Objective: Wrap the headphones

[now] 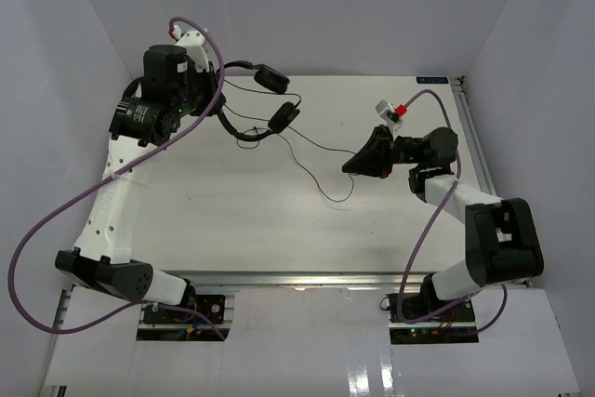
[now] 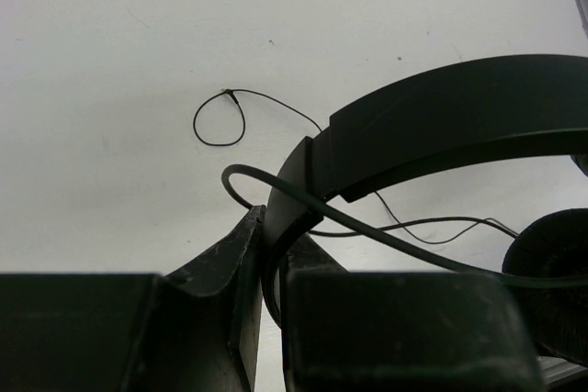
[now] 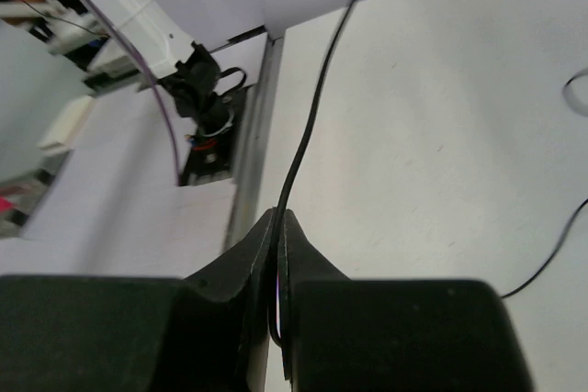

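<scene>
Overhead, the white tabletop filled most of the scene, with the left arm reaching up its left side to the far corner and the right arm bent in toward the middle from the right. The headphones sat at the far left, their thin headband curving out from the left tool, with one earcup toward the back wall and the other earcup nearer the middle. In the left wrist view, the left tool was clenched on the headband. The thin black cord trailed from the headphones across the tabletop toward the right tool, with a slack loop lying near it. The right wrist view showed the right tool pinched shut on the cord, which ran upward from its fingertips.
</scene>
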`<state>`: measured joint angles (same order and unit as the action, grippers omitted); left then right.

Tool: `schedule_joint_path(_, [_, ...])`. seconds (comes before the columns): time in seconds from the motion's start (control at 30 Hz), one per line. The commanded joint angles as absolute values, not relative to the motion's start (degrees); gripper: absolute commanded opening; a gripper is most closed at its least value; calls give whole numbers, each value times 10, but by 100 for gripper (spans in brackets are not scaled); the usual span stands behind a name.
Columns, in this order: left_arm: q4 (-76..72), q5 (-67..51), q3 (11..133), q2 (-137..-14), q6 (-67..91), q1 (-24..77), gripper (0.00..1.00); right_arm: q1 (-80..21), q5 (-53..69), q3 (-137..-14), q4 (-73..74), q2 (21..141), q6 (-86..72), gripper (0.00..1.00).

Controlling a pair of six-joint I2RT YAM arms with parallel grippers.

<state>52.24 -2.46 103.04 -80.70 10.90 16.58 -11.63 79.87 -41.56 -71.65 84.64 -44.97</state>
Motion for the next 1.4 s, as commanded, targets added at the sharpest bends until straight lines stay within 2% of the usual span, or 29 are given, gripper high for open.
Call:
schedule_joint_path(0.0, [503,-53,1034,-776,128,163,0,-168,631,-586,-61,738,161,8])
schedule_joint_path(0.17, [504,-51,1039,-780,127,163,0,-187,570,-590,-62,720,139,8])
schedule_joint_path(0.33, [505,-36,1031,-776,123,163,0,-149,537,-584,-94,717,78,8])
schedule_joint_path(0.67, [513,16,1027,-787,113,163,0,-83,573,-553,-93,689,61,8])
schedule_joint_path(1.17, [515,24,1029,-811,108,163,0,26,610,-508,-117,670,46,8])
schedule_joint_path(1.37, [514,19,1038,-821,110,163,0,29,668,-488,-145,664,28,8])
